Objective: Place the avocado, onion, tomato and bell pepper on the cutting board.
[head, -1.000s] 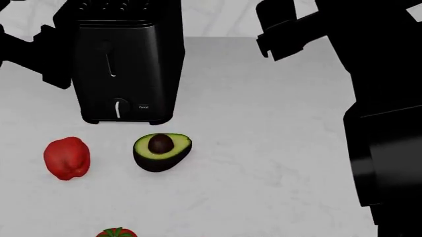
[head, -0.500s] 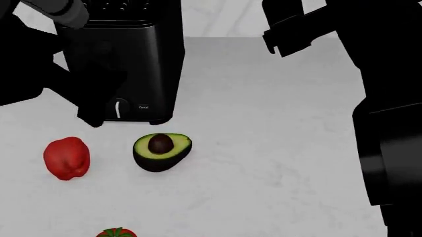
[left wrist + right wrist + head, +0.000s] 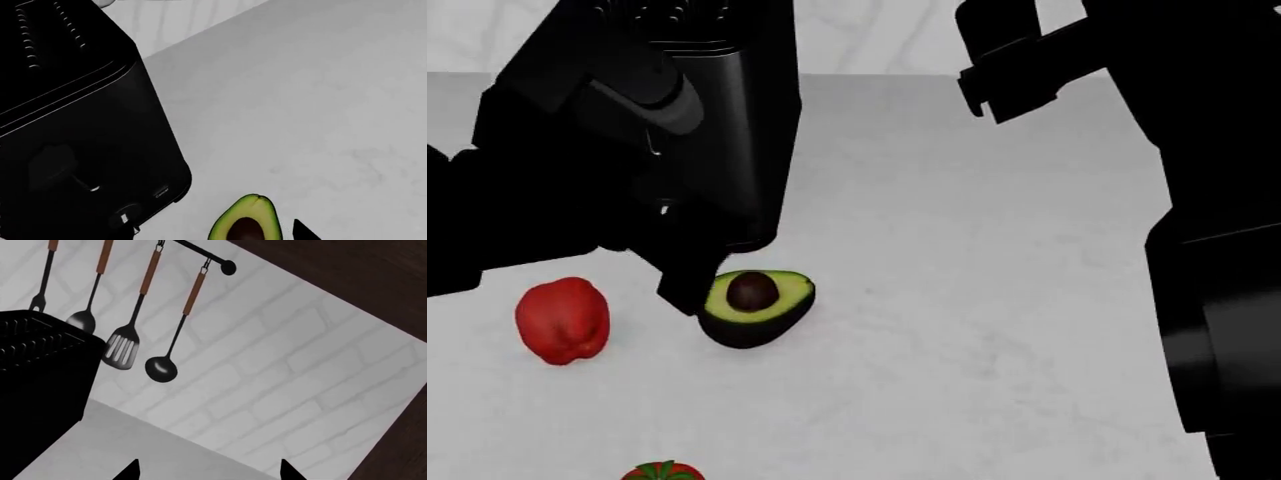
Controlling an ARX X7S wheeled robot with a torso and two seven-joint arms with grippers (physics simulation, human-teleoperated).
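The halved avocado (image 3: 755, 299) lies cut side up on the white counter in front of the toaster. It also shows in the left wrist view (image 3: 245, 223). My left gripper (image 3: 690, 288) is still above the counter, short of the avocado on its left, and open, with one black fingertip (image 3: 303, 232) showing beyond the fruit. The red bell pepper (image 3: 562, 320) lies further left. The tomato (image 3: 665, 471) peeks in at the bottom edge. My right gripper (image 3: 208, 472) is open and empty, raised and facing the back wall. The onion and the cutting board are out of view.
A black toaster (image 3: 727, 110) stands right behind the avocado, also large in the left wrist view (image 3: 73, 140). My right arm (image 3: 1188, 200) fills the head view's right side. Utensils (image 3: 127, 347) hang on a wall rail. White counter (image 3: 961, 300) extends right of the avocado.
My left arm has swung in from the far left and come in front of the toaster toward the avocado's left side. The vegetables have not moved. The right arm has barely shifted.
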